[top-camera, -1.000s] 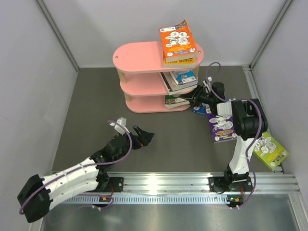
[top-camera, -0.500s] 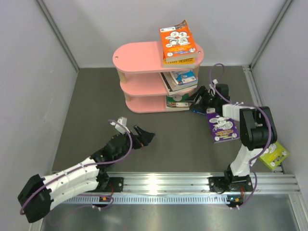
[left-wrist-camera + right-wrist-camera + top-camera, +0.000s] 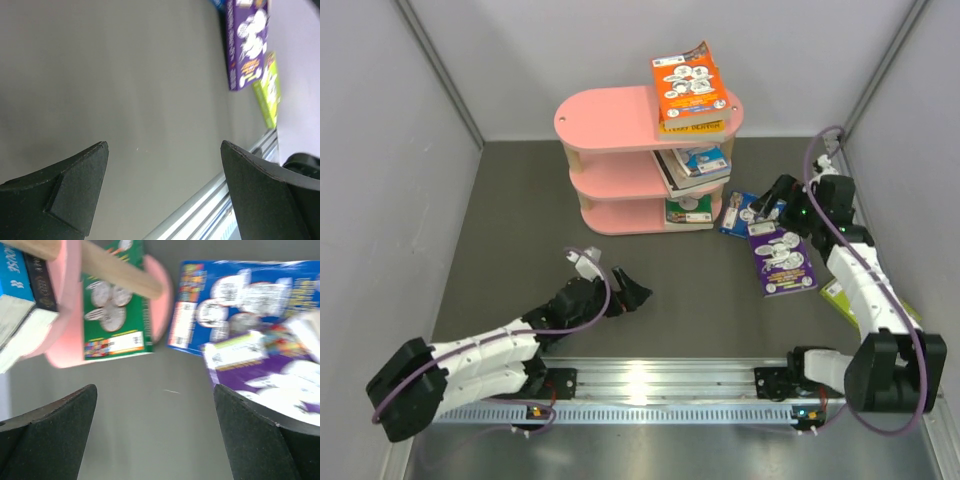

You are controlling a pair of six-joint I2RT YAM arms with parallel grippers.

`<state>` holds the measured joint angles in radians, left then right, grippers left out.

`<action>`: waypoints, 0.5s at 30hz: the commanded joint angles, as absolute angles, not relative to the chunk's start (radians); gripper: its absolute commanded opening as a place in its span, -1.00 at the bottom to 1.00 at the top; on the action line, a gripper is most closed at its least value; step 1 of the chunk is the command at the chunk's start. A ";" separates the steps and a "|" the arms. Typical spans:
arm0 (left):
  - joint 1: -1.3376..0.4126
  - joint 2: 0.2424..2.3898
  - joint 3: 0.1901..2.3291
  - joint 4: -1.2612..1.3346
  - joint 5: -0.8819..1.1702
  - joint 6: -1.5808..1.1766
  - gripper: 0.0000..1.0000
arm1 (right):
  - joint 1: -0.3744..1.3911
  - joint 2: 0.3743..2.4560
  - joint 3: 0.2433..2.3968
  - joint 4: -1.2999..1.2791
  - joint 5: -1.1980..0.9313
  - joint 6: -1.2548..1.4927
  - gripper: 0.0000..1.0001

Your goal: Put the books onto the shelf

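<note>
Toward the table's far right corner, 2 thin paperbacks, a blue book [image 3: 732,214] and a purple book [image 3: 782,262], lie flat beside the shelf [image 3: 610,118]. The right gripper [image 3: 767,207] hovers above them, wide open and empty. The left gripper [image 3: 630,288] is also wide open and empty. The books are probably light and floppy, best pinched at the spine edge.

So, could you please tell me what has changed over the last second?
The right gripper let go of the green book, which now lies on the bottom tier of the shelf. It then opened wide and drew back to the right. The left gripper, open throughout, shifted slightly right. The purple book and the orange book on top stayed put.
</note>
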<state>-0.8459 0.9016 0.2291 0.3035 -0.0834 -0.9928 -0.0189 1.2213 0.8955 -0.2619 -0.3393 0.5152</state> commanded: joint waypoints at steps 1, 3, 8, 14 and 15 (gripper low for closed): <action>-0.888 0.983 0.270 0.469 -0.025 -1.023 0.98 | -0.063 1.151 0.850 -0.455 -0.144 0.402 1.00; -0.907 1.052 0.285 0.497 -0.023 -1.026 0.97 | -0.128 1.172 0.804 -0.463 -0.126 0.407 1.00; -0.962 1.172 0.354 0.523 -0.005 -1.022 0.97 | -0.233 1.288 0.810 -0.479 -0.083 0.425 1.00; -0.973 1.219 0.341 0.575 0.031 -1.035 0.97 | -0.287 1.430 0.836 -0.457 -0.018 0.436 1.00; -0.973 1.220 0.339 0.583 0.032 -1.037 0.97 | -0.294 1.454 0.838 -0.453 -0.017 0.434 1.00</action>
